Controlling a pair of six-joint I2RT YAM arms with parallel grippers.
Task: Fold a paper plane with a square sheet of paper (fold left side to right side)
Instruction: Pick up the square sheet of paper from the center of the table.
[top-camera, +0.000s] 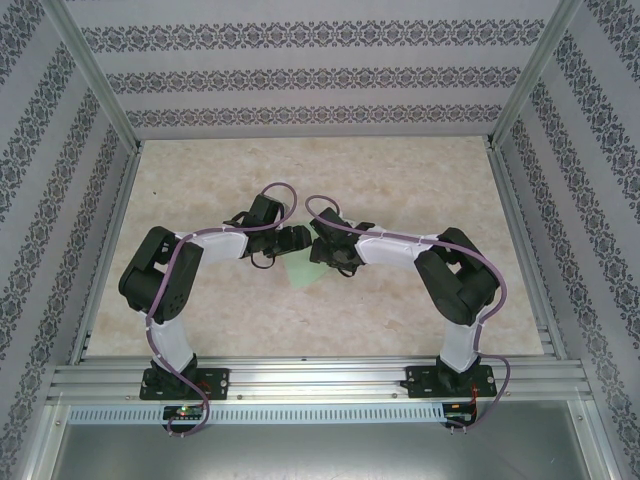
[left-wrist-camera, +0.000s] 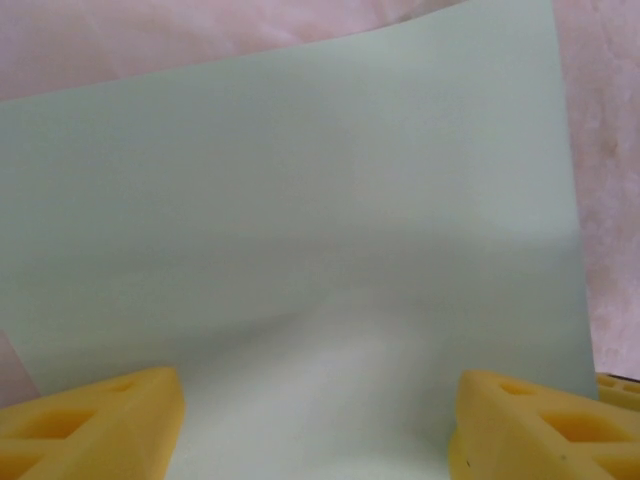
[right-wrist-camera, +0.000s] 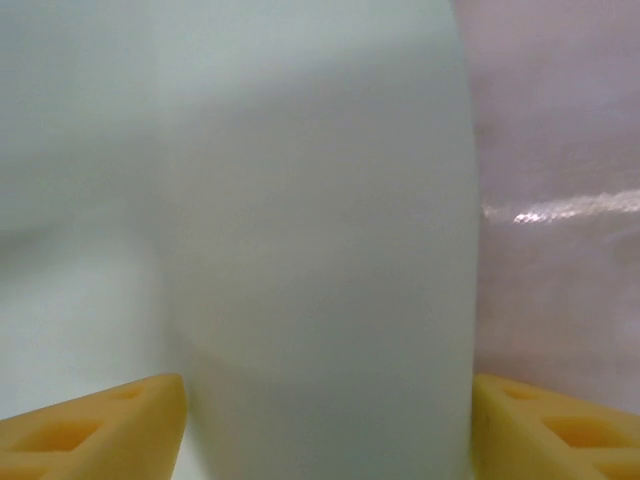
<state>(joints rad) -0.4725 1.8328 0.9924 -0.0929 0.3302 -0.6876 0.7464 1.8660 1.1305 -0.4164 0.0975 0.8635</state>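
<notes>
Right now the left jaws stand wide, straddling the thin pale mint-green square sheet of paper (left-wrist-camera: 300, 200); right jaws gape too, paper between, nothing pinched.

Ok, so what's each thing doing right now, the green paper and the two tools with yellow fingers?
square sheet of paper: lying on the table, not a plane yet, one part bowed up in a curve, no sharp crease showing.
left tool: open, fingers wide apart with the paper between them.
right tool: open, fingers either side of the bowed-up paper.
</notes>
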